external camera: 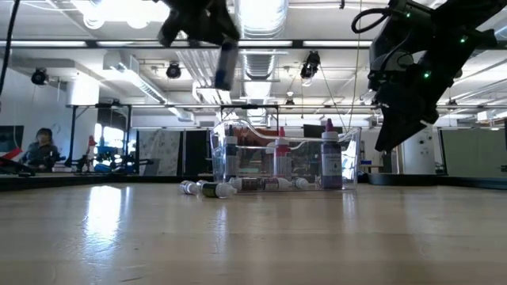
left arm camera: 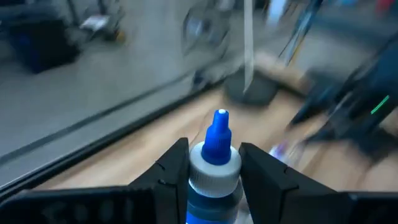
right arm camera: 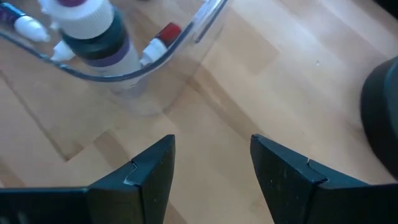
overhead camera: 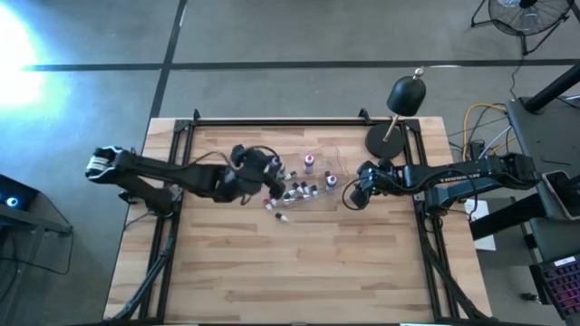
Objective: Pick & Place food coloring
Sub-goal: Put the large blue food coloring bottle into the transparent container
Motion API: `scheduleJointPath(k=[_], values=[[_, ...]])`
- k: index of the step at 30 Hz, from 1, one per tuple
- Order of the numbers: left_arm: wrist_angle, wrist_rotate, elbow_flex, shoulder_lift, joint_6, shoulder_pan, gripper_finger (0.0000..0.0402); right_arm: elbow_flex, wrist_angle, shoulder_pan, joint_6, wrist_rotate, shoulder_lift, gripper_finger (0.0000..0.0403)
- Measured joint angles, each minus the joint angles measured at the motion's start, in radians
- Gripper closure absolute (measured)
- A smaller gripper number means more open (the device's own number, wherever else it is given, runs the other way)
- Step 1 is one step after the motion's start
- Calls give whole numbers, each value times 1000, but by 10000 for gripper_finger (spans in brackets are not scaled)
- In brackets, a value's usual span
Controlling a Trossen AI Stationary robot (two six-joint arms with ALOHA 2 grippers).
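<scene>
One blue-tipped food coloring bottle (left arm camera: 215,167) is gripped by the left pincer (left arm camera: 214,171), raised above the counter (overhead camera: 299,263); the right pincer (right arm camera: 211,165) is spread, empty, beside the clear tray (right arm camera: 186,43).

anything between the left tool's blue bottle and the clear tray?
Nothing visible. The left tool holds the blue bottle lifted above the table, close to the clear tray. Only bottles already standing or lying in the tray limit free spots. The right tool is open beside it.

Robotics lab, exposed ceiling ducts (external camera: 261,24), concrete floor (overhead camera: 272,32), floor fan (overhead camera: 526,14)
</scene>
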Motion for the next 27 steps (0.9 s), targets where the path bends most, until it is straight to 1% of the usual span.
scheduleJointPath(k=[3,6,12,16,21,27], values=[[283,27,-84,0,78,18,312,-2,1,-1,-1,33,0,200],[450,41,-167,28,76,35,312,-3,2,-1,-1,40,0,200],[475,20,-266,56,-34,37,312,-3,-2,-1,0,37,0,200],[532,-13,-311,74,-42,39,312,-3,-2,0,-1,37,0,200],[656,-15,-360,137,-56,41,312,-3,-2,0,-1,37,0,200],[701,-34,-370,215,-66,44,312,-3,-3,0,0,36,0,200]])
